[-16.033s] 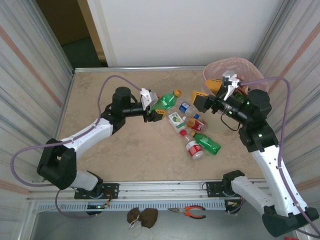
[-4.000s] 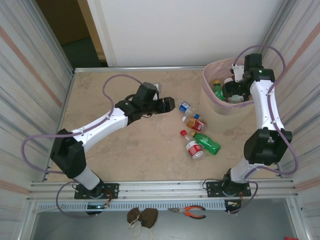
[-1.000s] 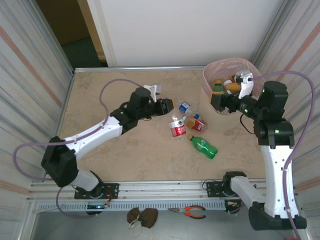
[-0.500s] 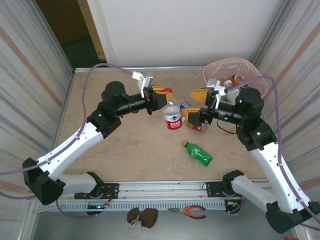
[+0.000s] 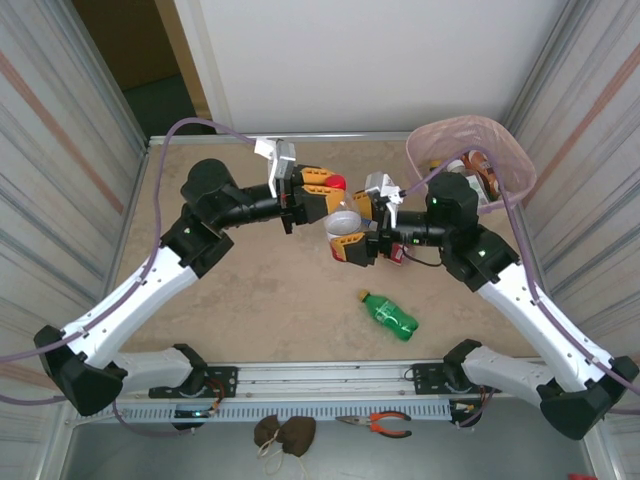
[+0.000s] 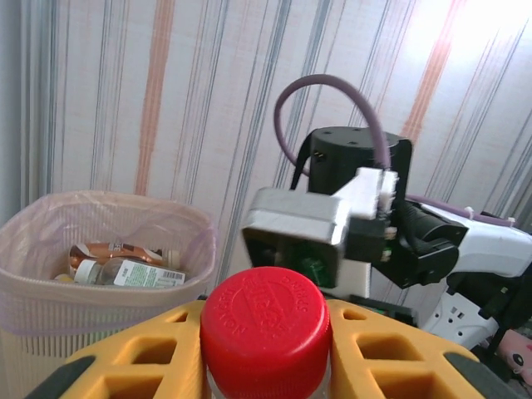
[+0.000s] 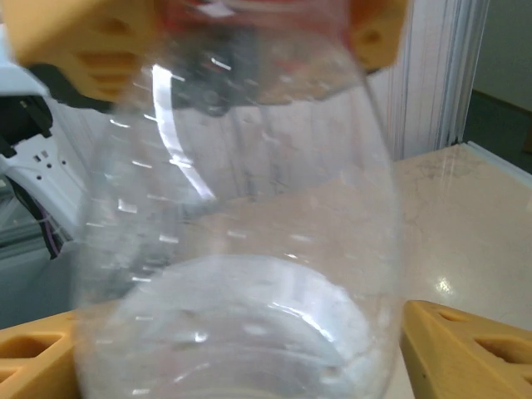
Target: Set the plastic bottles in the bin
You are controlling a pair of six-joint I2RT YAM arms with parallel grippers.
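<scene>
From above, the left gripper (image 5: 328,193) pinches the clear bottle (image 5: 346,222) at its neck, with the red cap (image 5: 337,183) toward 12 o'clock and the base toward 6. The right gripper (image 5: 352,232) straddles that base, jaws wide. The bin (image 5: 450,125) lies at 2 o'clock, nearer the right arm. A green bottle (image 5: 388,313) lies at 5 o'clock.

The left wrist view adds bottles inside the bin (image 6: 50,307), at 9 o'clock of the cap.

In the right wrist view, yellow fingers (image 7: 465,345) flank the bottle. They do not press it yet.
</scene>
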